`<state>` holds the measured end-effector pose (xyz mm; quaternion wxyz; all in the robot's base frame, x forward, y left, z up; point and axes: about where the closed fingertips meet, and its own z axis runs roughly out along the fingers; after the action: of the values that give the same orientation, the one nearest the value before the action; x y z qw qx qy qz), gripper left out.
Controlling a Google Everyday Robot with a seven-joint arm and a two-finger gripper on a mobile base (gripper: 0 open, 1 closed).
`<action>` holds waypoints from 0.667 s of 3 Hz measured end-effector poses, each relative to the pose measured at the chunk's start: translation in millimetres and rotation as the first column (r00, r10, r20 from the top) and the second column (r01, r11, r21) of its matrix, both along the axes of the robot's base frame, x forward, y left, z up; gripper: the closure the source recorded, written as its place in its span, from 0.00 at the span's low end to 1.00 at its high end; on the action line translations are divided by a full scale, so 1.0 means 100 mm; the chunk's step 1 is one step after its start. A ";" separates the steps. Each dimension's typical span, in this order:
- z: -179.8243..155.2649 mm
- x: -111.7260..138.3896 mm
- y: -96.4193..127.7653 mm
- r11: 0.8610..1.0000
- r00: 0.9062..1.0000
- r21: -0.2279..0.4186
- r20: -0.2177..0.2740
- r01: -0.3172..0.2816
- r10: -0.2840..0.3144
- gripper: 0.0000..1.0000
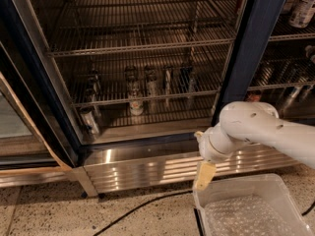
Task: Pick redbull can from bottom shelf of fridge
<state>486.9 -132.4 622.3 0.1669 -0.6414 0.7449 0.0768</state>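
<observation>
The fridge (248, 58) stands open, with a dark blue frame and chrome wire racks. Several cans stand on the bottom shelf (206, 90). The slim silver and blue redbull can (167, 81) is in the back row, right of centre, next to a darker blue can (186, 77). A stubbier white-labelled can (135, 103) stands in front. My gripper (204, 175) hangs down from the white arm (256, 129). It is outside the fridge, in front of the ribbed steel base and below and right of the can.
The ribbed stainless base (147, 166) runs along the fridge's foot. A clear plastic bin (275, 191) sits on the floor under the arm. A black cable (138, 213) crosses the floor. The open glass door (19, 117) is at the left. Bottles (301, 6) fill the right section.
</observation>
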 end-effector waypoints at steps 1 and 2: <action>-0.25 0.49 0.17 0.995 0.997 0.095 0.070 0.001 -0.008 0.00; -0.39 0.87 0.24 0.985 0.990 0.171 0.137 -0.001 -0.023 0.00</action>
<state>574.3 -108.4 583.4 0.2730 -0.6244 0.7257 0.0947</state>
